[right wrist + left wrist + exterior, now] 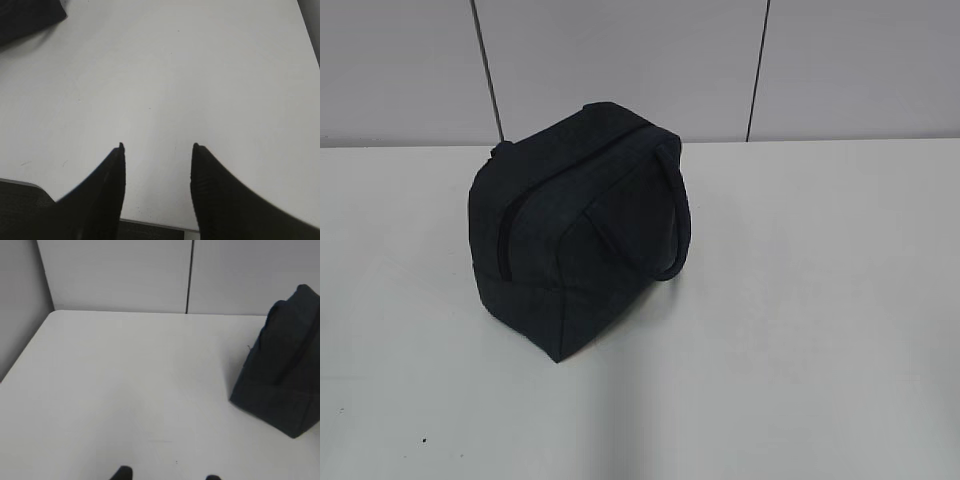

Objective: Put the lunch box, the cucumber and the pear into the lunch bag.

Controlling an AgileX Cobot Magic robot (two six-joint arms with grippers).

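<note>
The lunch bag is a dark navy fabric bag standing on the white table, its zipper running down the left face and a looped handle hanging on the right. It also shows in the left wrist view as the lunch bag at the right edge, and in the right wrist view as a corner of the lunch bag. The lunch box, the cucumber and the pear are out of view. My left gripper shows only its tips, apart and empty. My right gripper is open over bare table, holding nothing.
Grey wall panels stand right behind the table. The table's left edge meets a side wall. The table's near edge runs below my right fingers. Neither arm shows in the exterior view.
</note>
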